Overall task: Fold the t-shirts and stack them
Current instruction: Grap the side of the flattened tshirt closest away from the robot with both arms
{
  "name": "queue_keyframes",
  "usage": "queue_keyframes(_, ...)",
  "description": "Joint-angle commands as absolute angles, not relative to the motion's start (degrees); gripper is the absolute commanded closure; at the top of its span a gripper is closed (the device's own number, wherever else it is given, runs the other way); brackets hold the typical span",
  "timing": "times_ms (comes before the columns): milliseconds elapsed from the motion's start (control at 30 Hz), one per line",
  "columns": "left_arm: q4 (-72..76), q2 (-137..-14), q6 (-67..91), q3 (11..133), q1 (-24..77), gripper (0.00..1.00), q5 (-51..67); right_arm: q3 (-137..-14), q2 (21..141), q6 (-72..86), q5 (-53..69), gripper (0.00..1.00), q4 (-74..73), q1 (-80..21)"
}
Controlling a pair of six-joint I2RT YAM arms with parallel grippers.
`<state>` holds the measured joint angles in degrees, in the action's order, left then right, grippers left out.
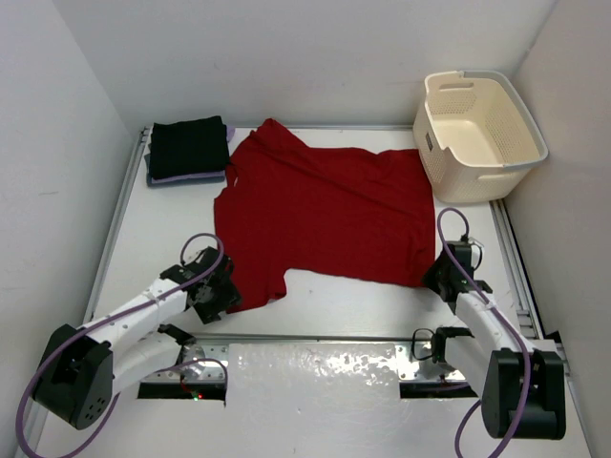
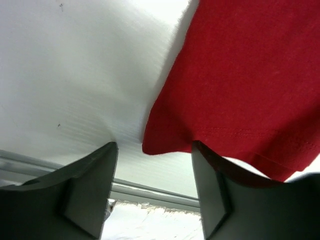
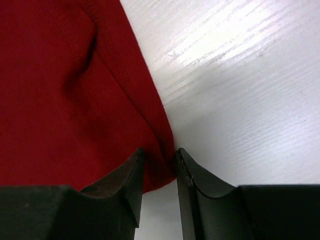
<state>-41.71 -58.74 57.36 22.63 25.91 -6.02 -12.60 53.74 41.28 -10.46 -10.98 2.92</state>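
A red t-shirt [image 1: 320, 215] lies spread flat in the middle of the table. My left gripper [image 1: 221, 291] is at its near left corner. In the left wrist view the left gripper [image 2: 154, 145] has its jaws apart, and the corner of the red t-shirt [image 2: 250, 75] reaches between the tips and touches the right finger. My right gripper [image 1: 441, 277] is at the near right corner. There the right gripper [image 3: 160, 152] is closing on the edge of the red t-shirt [image 3: 60, 100]. A folded black t-shirt [image 1: 191, 145] tops a stack over a lavender one [image 1: 186, 178] at the back left.
A cream laundry basket [image 1: 477, 134] stands at the back right corner. A metal rail [image 2: 150, 192] runs along the table's near edge just behind my left fingers. White walls close in the table on the left, back and right.
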Motion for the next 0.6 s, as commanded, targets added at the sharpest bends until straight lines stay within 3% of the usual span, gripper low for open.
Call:
queue_keyframes(0,-33.58,-59.33,56.96,18.37,26.54,0.46,-6.94,-10.55,55.98,42.8,-8.97,0.7,-8.97,3.08)
queue_keyframes(67,-33.23,-59.41,56.43,18.54,26.54,0.57,-7.12,-10.37,56.51,43.15,-8.53,0.71,-8.7,2.99)
queue_keyframes(100,-33.05,-59.5,55.99,18.63,26.54,0.71,-7.12,-10.11,56.6,43.24,-8.79,0.71,-8.27,2.99)
queue_keyframes(167,-32.17,-59.59,55.03,18.81,26.54,0.84,-7.47,-10.11,56.51,43.33,-8.18,0.75,-8.52,2.99)
queue_keyframes(233,-31.21,-59.59,54.41,18.98,26.46,1.0,-7.3,-10.28,56.08,43.07,-5.73,0.87,-9.14,3.08)
queue_keyframes(300,-30.85,-59.33,53.79,19.25,26.54,1.0,-7.21,-10.98,54.59,42.89,-4.84,1.0,-12.72,2.99)
queue_keyframes(567,-30.32,-55.29,52.56,18.72,26.54,1.0,-6.24,-13.19,44.92,42.01,-7.65,1.0,-35.65,2.99)
